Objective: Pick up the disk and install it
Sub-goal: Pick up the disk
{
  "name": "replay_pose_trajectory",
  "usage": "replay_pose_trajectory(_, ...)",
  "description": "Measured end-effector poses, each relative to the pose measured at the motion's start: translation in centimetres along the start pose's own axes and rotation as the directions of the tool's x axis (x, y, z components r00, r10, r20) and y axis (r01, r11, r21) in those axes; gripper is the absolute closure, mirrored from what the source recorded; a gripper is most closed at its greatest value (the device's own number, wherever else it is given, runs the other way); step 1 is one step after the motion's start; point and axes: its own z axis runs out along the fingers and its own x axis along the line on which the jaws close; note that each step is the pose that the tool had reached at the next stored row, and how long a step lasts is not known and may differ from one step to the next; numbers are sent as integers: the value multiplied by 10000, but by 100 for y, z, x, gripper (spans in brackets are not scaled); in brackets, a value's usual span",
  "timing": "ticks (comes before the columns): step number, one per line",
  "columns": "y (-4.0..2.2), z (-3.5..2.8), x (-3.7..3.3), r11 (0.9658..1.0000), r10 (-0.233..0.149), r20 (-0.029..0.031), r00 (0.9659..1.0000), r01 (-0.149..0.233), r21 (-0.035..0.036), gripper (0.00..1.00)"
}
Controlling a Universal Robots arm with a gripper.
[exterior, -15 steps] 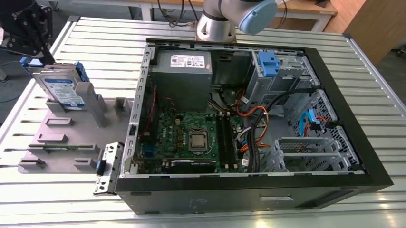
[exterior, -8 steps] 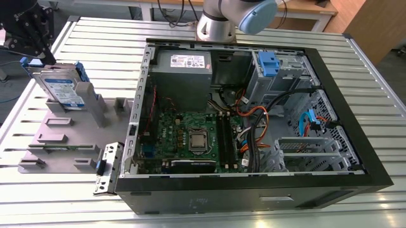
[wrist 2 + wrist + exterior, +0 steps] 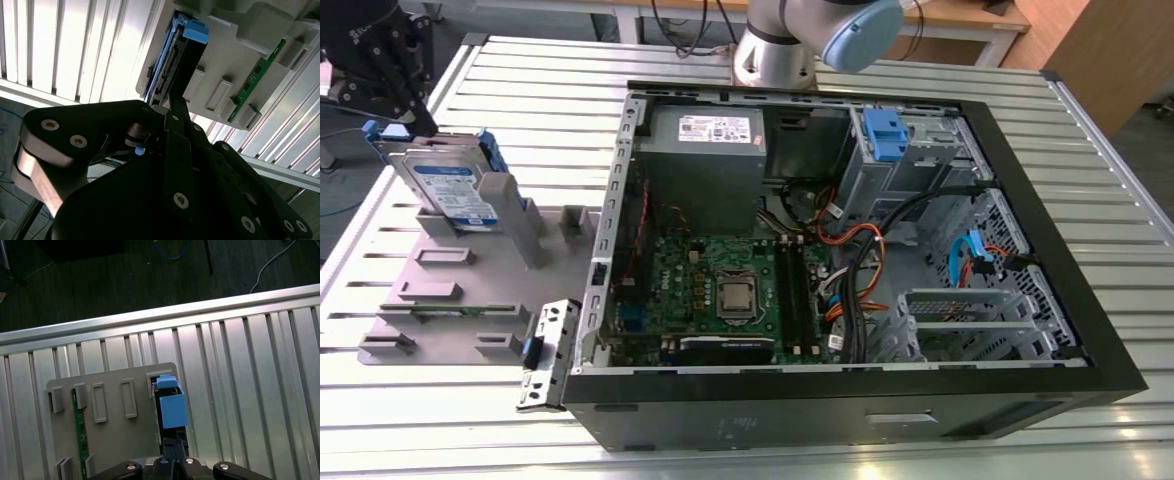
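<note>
I see the disk (image 3: 447, 185) standing on edge in a slot of the grey holder (image 3: 454, 300), on the bench (image 3: 520, 80) at the exterior view's left, well apart from the open computer case (image 3: 1067, 300). The tool (image 3: 408, 120) sits at the disk's upper far end, right by the blue bracket.

In the second wrist view the tool (image 3: 172, 102) looks pressed together, its tips against the end of the disk (image 3: 182, 65). I cannot tell whether they nip an edge of the bracket or merely touch it.

That uncertainty is my main worry. A hold on thin plastic at one end is weak, I judge, and the disk's weight hangs to one side of it. The disk could pivot or slip out.

The slot is the second risk. In the first wrist view the disk (image 3: 172, 407) fits closely in the holder (image 3: 115, 440). A pull that is not straight along the slot could jam it and drag the holder across the bench.

Farther right, loose cables lie beside the blue-handled drive cage (image 3: 907, 160) and could snag a tilted disk.
</note>
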Motion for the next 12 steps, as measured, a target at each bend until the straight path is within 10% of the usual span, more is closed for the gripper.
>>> replay_pose_trajectory(4, 0, 0, 0, 10000, 0, 1, 10000, 0, 0, 89)
replay_pose_trajectory(12, 0, 0, 0, 10000, 0, 2, 10000, 0, 0, 53)
